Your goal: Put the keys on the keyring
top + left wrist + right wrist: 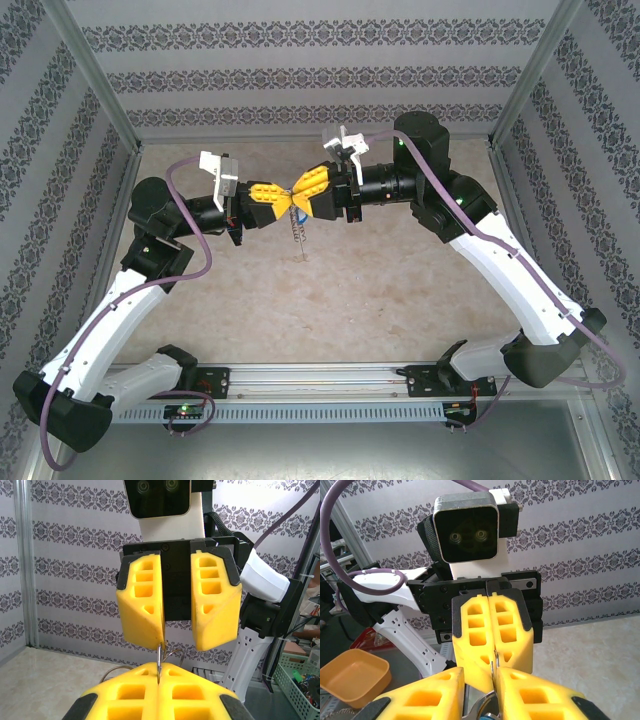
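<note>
The step in hand looks like the threading itself, done in mid-air where the two grippers meet tip to tip. It calls for small, slow moves. The left gripper (pixel 284 199) should hold its clamp firm and steady so the keyring (pixel 297 236) neither swings nor twists. The right gripper (pixel 179 641) should work only close at its own fingertips, lining up with the metal edge rather than pushing against it. A sideways shove could lever the keyring out of the left pads and drop it to the table (pixel 400 300) beneath. The left gripper's jaws are pressed together, and a thin upright strip of metal stands out of the seam between them. I take it for the keyring seen edge-on, with fine wire rings (pixel 176 655) curving just behind it and the rest hanging straight down below the meeting fingertips. The right gripper's jaws stand apart, with a clear gap between its yellow fingers (pixel 142 605). One of its tips sits right at the metal strip, touching or very nearly so. In the right wrist view a silver ring (pixel 486 703) lies in the gap between that gripper's own fingers, though I cannot tell whether either pad bears on it. Whether the key is on a ring yet, I cannot tell.
</note>
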Robot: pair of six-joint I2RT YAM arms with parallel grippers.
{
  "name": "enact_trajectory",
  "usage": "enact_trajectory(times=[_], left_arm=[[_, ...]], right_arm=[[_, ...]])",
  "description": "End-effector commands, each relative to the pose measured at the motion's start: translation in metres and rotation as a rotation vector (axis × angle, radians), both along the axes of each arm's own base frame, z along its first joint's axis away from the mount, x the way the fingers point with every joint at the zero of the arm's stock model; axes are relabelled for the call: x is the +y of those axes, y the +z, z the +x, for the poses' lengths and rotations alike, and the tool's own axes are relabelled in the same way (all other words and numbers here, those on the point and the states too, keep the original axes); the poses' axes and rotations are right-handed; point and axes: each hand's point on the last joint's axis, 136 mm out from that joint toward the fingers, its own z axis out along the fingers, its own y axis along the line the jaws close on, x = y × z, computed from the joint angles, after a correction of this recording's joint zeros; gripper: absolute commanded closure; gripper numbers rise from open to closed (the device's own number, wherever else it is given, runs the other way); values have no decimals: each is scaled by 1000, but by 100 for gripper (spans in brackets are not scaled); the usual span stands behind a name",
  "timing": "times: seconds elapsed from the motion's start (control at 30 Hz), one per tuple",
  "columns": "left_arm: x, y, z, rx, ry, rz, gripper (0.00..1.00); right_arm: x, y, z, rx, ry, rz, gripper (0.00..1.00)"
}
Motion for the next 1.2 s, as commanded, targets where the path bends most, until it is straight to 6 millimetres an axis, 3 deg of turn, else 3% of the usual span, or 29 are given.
enact_trajectory(times=[0.0, 1.03, 1.1, 1.17], left_arm=[[-1, 25, -4, -74, 0, -49, 100], [-2, 24, -10, -79, -16, -41, 100], [-2, 25, -10, -82, -15, -39, 100], [-3, 24, -10, -83, -16, -36, 100]], right_arm=[[11, -18, -12, 40, 71, -32, 70], [0, -27, 15, 6, -113, -72, 68], [2, -25, 14, 6, -97, -64, 72], [2, -25, 12, 7, -82, -62, 83]])
